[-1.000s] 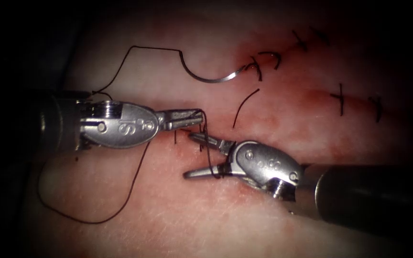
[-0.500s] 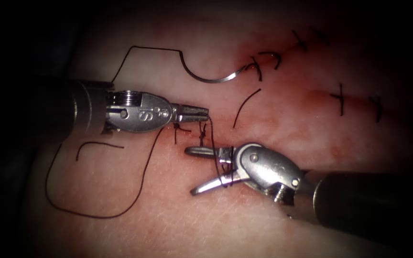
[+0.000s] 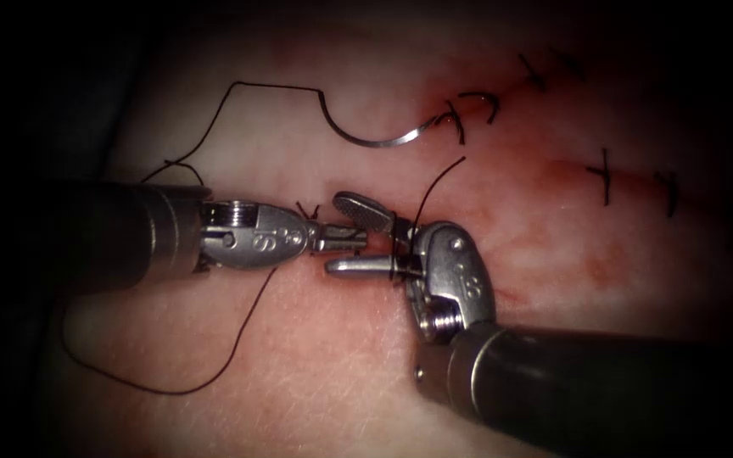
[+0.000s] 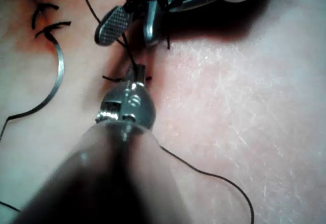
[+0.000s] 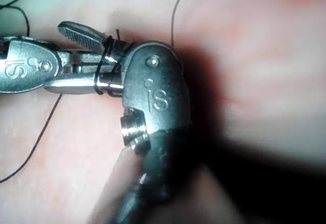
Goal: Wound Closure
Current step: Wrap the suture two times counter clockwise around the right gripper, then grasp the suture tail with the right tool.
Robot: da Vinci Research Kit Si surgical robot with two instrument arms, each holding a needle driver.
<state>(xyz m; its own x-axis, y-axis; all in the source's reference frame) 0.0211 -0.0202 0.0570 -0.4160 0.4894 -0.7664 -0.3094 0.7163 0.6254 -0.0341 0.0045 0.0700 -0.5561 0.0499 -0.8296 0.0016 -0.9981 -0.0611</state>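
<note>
While the needle (image 3: pixel 375 138) is lying free on the tissue (image 3: pixel 316 373) above both tools, outside the flesh, the left tool (image 3: pixel 351 239) is clamping the thread (image 3: pixel 239 339) in closed jaws, reaching between the gaping jaws of the right tool (image 3: pixel 351 234), whose base is carrying thread wraps.

Two dark, round-sectioned shafts are being seen, each ending in a polished silver metal wrist stamped "IS". The left tool (image 3: pixel 345 237) and the right tool (image 3: pixel 358 236) are each being fitted with serrated jaws, rivets and a threaded pulley.
</note>
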